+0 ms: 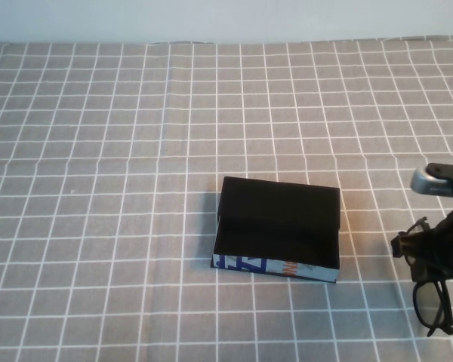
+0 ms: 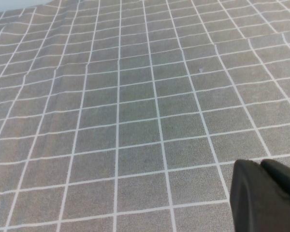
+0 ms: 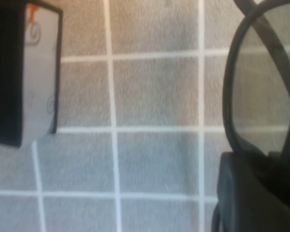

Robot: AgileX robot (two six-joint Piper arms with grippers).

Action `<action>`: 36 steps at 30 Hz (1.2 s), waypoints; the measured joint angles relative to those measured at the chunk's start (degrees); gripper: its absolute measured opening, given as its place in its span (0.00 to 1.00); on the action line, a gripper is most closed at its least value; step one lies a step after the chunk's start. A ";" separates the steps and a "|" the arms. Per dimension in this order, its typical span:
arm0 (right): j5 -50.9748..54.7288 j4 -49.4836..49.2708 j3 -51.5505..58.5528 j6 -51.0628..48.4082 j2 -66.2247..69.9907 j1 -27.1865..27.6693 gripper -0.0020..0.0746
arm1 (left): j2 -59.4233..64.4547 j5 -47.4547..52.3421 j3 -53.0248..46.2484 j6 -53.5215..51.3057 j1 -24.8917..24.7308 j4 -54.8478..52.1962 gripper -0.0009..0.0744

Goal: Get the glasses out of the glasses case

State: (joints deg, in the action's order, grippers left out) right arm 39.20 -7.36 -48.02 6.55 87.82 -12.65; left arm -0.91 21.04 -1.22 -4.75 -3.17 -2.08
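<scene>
Nearest the camera, low at the right edge of the high view, the glasses (image 1: 432,303) hang out over the checked tablecloth (image 1: 136,188), clear of the case and well to its right. One black-rimmed lens shows fully, the frame tipped downward. Just above them sits the right gripper (image 1: 430,245), its dark fingers closed onto the upper part of the frame, pinching it. The right wrist view backs that up: a black fingertip (image 3: 253,193) presses right against the rim of the glasses (image 3: 241,87), the lens arcing beside it, grid cloth showing through the lens.

A little farther in, near the middle of the table, the glasses case (image 1: 278,228) lies open. Its interior is black, the black lid stands up behind it, and the blue and white patterned front with the orange mark faces the camera. Nothing shows inside it but dark lining. In the right wrist view a corner of the case (image 3: 24,72) appears, orange mark on it, apart from the glasses.

The left gripper (image 2: 268,195) is not in the high view; its own wrist camera shows its dark fingertips (image 2: 249,193) pressed together above bare grid cloth.
</scene>
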 joint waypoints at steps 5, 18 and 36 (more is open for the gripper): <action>-0.67 -0.45 -1.80 -3.51 4.09 0.00 0.12 | 0.00 0.00 0.00 0.00 0.00 0.00 0.01; 1.46 -2.62 -5.92 -8.22 4.79 0.00 0.40 | 0.00 0.00 0.00 0.00 0.00 0.00 0.01; -1.95 -0.19 5.80 -11.25 -44.36 -0.24 0.01 | 0.00 0.00 0.00 0.00 0.00 0.00 0.01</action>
State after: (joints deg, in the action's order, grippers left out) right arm 37.25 -7.56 -42.22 -4.69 43.46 -12.88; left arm -0.91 21.04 -1.22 -4.75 -3.17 -2.08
